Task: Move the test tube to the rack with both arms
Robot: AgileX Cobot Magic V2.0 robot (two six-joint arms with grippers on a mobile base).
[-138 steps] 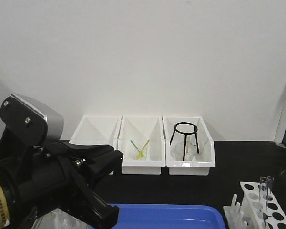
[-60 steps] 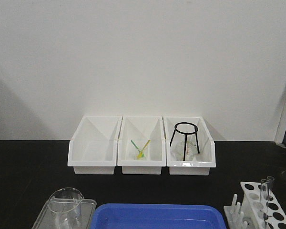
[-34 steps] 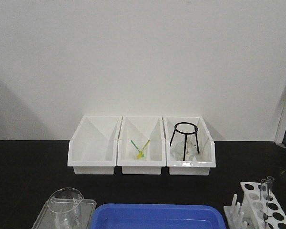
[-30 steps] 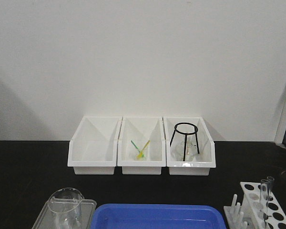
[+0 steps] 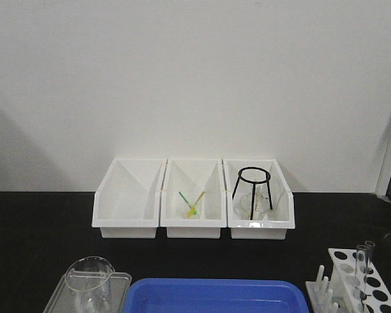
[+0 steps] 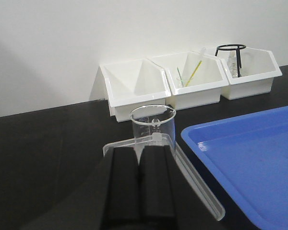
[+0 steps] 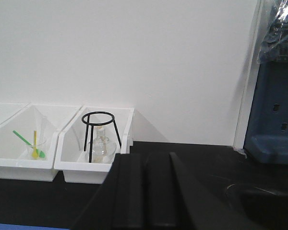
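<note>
The white rack [image 5: 344,268] stands at the bottom right corner of the front view. A slim clear test tube [image 5: 360,262] stands upright in one of its holes, with what looks like a second tube mouth just beside it. Neither arm shows in the front view. In the left wrist view my left gripper [image 6: 140,152] is shut with nothing between its black fingers, just short of a glass beaker [image 6: 152,125]. The right wrist view shows my right gripper [image 7: 144,160] shut and empty over the black tabletop. Rack and tube appear in neither wrist view.
The beaker [image 5: 88,282] stands on a clear flat tray [image 6: 198,184]. A blue tray [image 5: 215,295] lies at the front centre. Three white bins [image 5: 127,202] line the back wall; the right one holds a black tripod stand [image 5: 253,192] and a flask.
About two seconds ago my left arm filled the lower left of the front view; it has since pulled back out of that view. Over the last second nothing has moved.
</note>
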